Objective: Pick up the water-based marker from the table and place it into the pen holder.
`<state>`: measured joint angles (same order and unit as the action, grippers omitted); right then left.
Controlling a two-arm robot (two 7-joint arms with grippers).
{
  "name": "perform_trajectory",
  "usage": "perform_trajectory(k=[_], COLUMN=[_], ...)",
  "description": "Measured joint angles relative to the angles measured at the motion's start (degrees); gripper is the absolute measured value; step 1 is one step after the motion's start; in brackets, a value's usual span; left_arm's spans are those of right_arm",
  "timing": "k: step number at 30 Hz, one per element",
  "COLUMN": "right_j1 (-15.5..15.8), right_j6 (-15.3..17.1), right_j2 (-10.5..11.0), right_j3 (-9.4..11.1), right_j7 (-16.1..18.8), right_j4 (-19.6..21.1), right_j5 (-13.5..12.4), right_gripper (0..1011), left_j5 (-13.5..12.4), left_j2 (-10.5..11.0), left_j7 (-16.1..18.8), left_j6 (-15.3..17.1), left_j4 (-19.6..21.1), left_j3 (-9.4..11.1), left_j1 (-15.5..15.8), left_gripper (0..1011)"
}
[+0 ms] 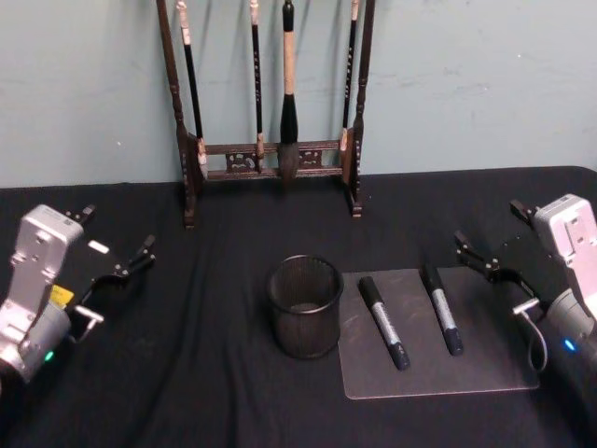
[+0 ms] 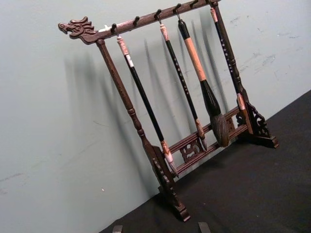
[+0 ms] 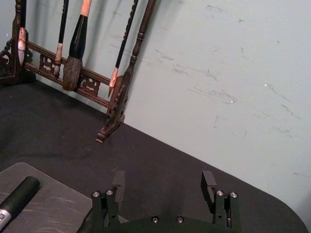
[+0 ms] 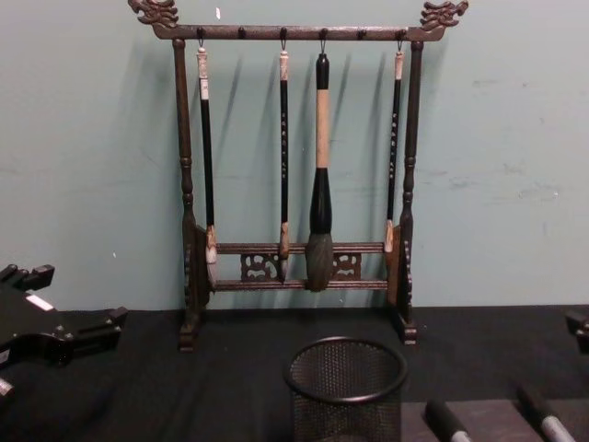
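Okay, nearest you, a grey mat (image 1: pixel 485 369) lies on the table (image 1: pixel 187 373) with two black markers on it, side by side and not touching: the left marker (image 1: pixel 383 322) and the right marker (image 1: pixel 443 309). You can't tell which is the water-based one. Either looks light, stiff, smooth and round, so it will likely roll; pinch it across mid-barrel. The pen holder (image 1: pixel 303 331) stands upright just beside the mat's left edge and looks empty. It's light mesh, so it probably tips if bumped. The right gripper (image 1: pixel 487 224) hovers by the mat's far right corner, jaws wide, holding nothing. The left gripper (image 1: pixel 117 231) is parked far left, jaws wide too. The brush rack (image 1: pixel 270 159) stands at the back.
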<state>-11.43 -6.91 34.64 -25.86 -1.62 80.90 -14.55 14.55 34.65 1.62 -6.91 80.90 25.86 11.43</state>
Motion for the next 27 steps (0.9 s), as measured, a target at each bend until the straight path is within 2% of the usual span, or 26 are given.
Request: perform_trajectory(k=[27], right_j1=[0.0], right_j6=[0.0], right_j2=[0.0], right_j3=[0.0], right_j7=[0.0], right_j4=[0.0], right_j5=[0.0], right_gripper=[1002], left_j5=[0.0], left_j2=[0.0], left_j7=[0.0], left_j6=[0.0], left_j4=[0.0], left_j3=[0.0], left_j1=[0.0], left_gripper=[1009])
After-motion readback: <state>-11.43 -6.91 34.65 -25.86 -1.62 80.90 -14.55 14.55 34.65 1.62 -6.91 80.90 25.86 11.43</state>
